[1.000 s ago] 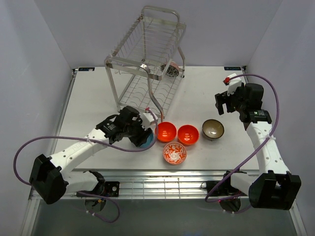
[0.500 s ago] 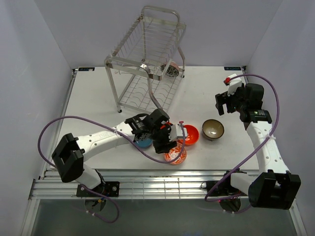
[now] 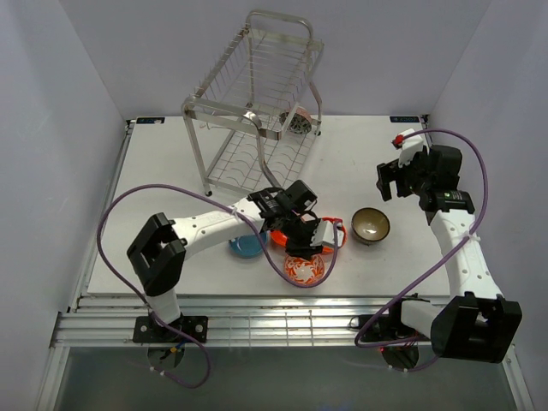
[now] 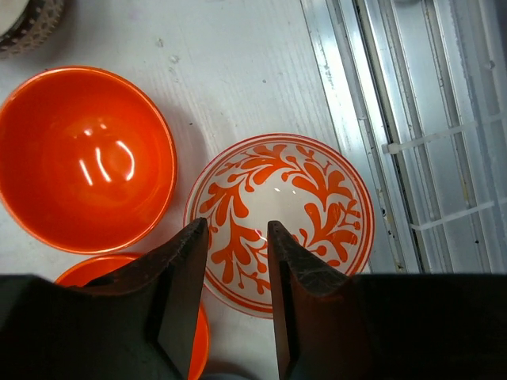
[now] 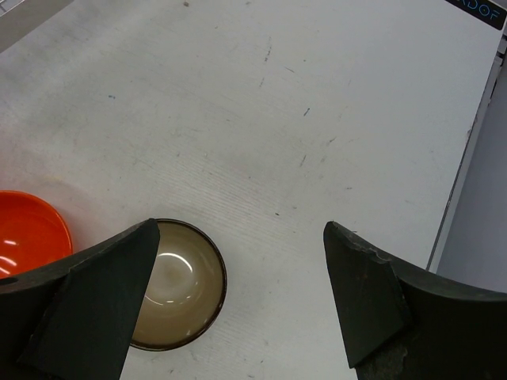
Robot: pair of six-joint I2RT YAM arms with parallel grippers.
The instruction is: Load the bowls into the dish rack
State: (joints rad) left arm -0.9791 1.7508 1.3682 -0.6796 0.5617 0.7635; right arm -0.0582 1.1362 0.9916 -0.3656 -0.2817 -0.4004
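The left gripper (image 4: 238, 237) is held above the near row of bowls, its fingers (image 4: 184, 273) parted by a narrow gap with nothing between them. Directly beneath that gap the red-and-white bowl (image 4: 317, 198) is seen, upright on the table (image 3: 171, 163) and close to its near edge. One orange bowl (image 4: 83, 158) is set just beside it, and a second orange bowl (image 3: 276, 233) is largely hidden under the left fingers. Whether the bowls touch one another cannot be told.

The blue bowl (image 3: 246, 247) is left on the table beside the left arm. The dark brown bowl (image 5: 178, 285) – cream inside – is placed to the right of the orange pair, apart from them. The right gripper (image 5: 238, 237) is held high over bare table just past this bowl, its fingers spread wide and empty.

The dish rack (image 3: 257, 103) is stood at the far side of the table, and the grey patterned bowl (image 3: 298, 123) is seen inside it, low at its far right end.
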